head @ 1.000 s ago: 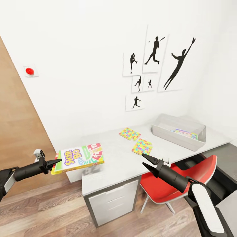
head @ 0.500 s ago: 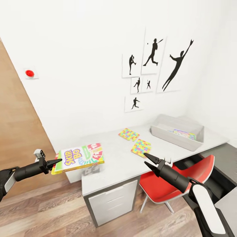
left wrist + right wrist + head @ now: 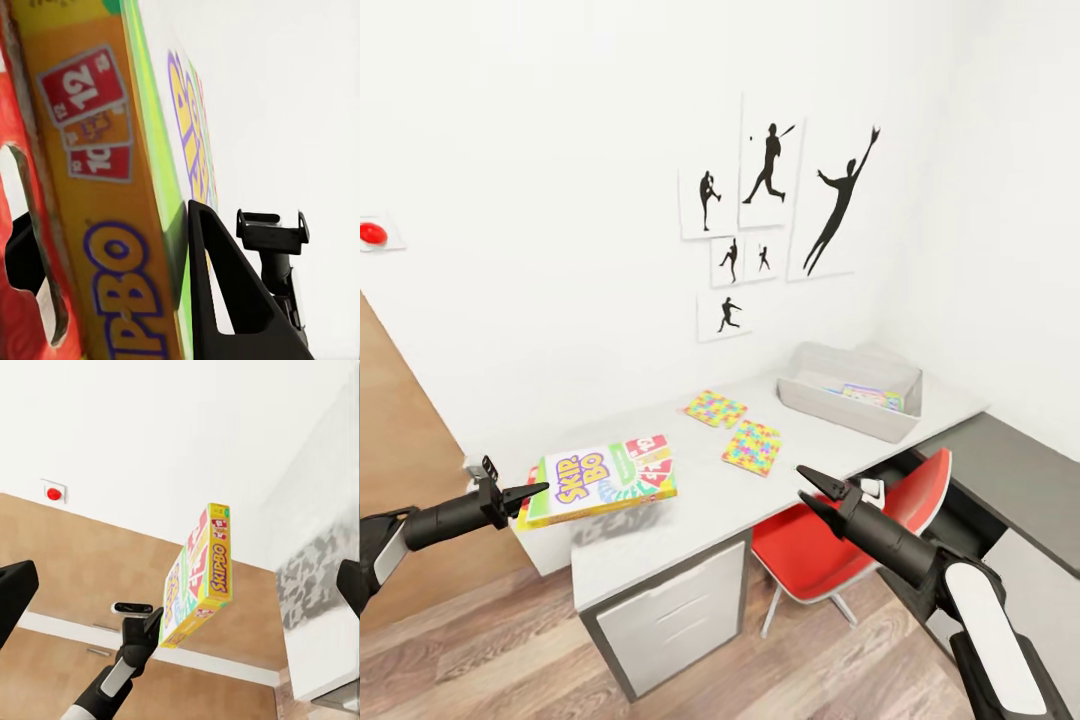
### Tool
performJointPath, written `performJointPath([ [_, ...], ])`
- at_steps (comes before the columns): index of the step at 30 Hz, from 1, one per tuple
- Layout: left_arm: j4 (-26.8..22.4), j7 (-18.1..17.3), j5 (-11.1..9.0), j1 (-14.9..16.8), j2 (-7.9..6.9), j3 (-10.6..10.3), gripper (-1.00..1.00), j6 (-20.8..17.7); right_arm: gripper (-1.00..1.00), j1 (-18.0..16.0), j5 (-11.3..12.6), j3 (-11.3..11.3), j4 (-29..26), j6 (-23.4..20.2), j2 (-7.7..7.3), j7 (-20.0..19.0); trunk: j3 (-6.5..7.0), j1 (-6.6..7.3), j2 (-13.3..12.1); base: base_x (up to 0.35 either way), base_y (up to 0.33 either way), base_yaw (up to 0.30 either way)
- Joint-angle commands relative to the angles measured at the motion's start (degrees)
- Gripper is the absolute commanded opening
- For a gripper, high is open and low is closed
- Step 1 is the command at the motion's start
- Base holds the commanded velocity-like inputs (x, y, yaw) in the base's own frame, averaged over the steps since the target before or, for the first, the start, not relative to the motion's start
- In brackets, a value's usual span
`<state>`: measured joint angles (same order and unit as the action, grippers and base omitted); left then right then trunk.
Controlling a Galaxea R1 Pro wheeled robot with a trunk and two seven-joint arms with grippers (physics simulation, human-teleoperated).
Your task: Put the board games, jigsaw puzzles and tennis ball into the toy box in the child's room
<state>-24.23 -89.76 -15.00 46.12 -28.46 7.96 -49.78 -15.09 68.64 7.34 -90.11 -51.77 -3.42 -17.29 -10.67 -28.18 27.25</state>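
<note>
- Head view: left gripper (image 3: pixel 528 492) clamped on left edge of SKIP-BO box (image 3: pixel 602 480), box held roughly flat, above the left end of the pale table (image 3: pixel 690 505), casting a shadow on it.
- Left wrist view shows what head cam can't: box edge (image 3: pixel 105 187) w/ red "12" card print wedged between the two black fingers (image 3: pixel 225 292), one each side of the box, pressed on it.
- Right wrist view gives the side-on look: box (image 3: pixel 199 577) w/ "SKIPBO" on its yellow spine, left gripper (image 3: pixel 154 624) pinching its edge, wood-panel wall behind.
- Right gripper (image 3: pixel 807 488) in head view: fingers apart, nothing between them, hovering off the table's front edge above the red chair (image 3: pixel 815 550).
- Two jigsaw puzzles, far one (image 3: pixel 714 408) & near one (image 3: pixel 751 446), lie flat mid-table, just beside each other, apart from the box.
- Toy box (image 3: pixel 850 402) sits at the far right end of the table near the wall; a printed flat item (image 3: pixel 867 396) lies inside it.
- Dark desk section (image 3: pixel 1000 475) runs off right.
- Silhouette prints (image 3: pixel 780 210) on wall above the table; red button (image 3: pixel 372 233) on wall far left.
- Chair sits tucked at the table front, right of the drawers (image 3: pixel 670 620).
</note>
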Motion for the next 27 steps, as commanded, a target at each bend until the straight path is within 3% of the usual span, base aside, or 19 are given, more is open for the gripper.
performJointPath([
  [1,-0.03,-0.24,-0.03,0.02,-0.02,0.05,-1.00,-0.58,1.00,-0.05,-0.35,0.06,0.02,-0.26,0.04,-0.38,0.08,0.20,-0.32,0.000,0.000,-0.278],
  [11,-0.03,-0.24,-0.03,0.02,-0.02,0.06,-1.00,-0.51,1.00,-0.03,-0.35,0.08,0.02,-0.26,-0.01,-0.38,1.88,2.40,-4.33,0.000,0.000,-0.278],
  [27,-0.03,-0.24,-0.03,0.02,0.07,-0.18,-1.00,-0.21,1.00,-0.03,-0.35,0.13,0.20,-0.26,-0.01,-0.38,1.88,2.40,-4.33,0.000,0.000,-0.279],
])
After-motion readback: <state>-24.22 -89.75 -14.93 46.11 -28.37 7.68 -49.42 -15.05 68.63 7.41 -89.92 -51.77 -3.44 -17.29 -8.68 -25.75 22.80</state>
